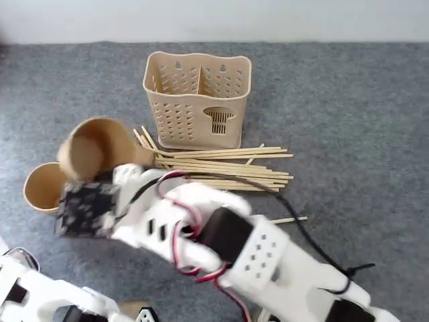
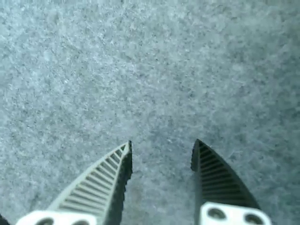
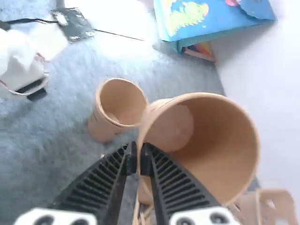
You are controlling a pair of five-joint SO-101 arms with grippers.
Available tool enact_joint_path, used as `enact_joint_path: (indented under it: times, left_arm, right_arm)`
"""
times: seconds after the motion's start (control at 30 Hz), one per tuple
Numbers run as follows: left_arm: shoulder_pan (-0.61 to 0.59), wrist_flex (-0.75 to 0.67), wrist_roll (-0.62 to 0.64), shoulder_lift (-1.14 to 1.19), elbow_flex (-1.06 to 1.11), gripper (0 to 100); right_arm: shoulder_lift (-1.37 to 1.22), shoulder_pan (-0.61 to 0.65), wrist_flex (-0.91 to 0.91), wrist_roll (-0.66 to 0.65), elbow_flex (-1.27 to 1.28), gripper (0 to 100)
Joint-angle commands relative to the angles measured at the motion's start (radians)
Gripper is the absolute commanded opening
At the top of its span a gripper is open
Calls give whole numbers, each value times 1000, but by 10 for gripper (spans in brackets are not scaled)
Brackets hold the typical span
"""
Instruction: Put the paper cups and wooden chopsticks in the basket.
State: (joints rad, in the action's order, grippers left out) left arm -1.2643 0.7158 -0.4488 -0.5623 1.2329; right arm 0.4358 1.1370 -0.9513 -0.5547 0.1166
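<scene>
We saw the right pincer [image 3: 138,152] closed on the rim of one paper cup [image 3: 211,140], with the cup wall pinched between its fingers and the cup tilted. The second paper cup [image 1: 43,188] stood on the bench [image 1: 348,121] just beside it. We counted two cups and one basket [image 1: 198,100]. The wooden chopsticks [image 1: 228,168] lay in a pile before the basket, overlapping too much to count. The left pincer [image 2: 162,143] was open over bare bench.
</scene>
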Motion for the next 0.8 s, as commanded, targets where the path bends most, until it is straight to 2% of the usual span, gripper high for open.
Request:
enact_joint_path:
  times: [0.0, 0.5, 0.77]
  left_arm:
    - [-2, -14, 9, -28, -2, 199]
    - [-3, -14, 11, -28, 51, 199]
    - [-3, -14, 11, -23, 54, 199]
  right_arm:
    - [-54, 42, 48, 2, -52, 9]
    - [-461, 48, 76, 0, -371, 9]
    - [-608, 48, 4, 0, -494, 9]
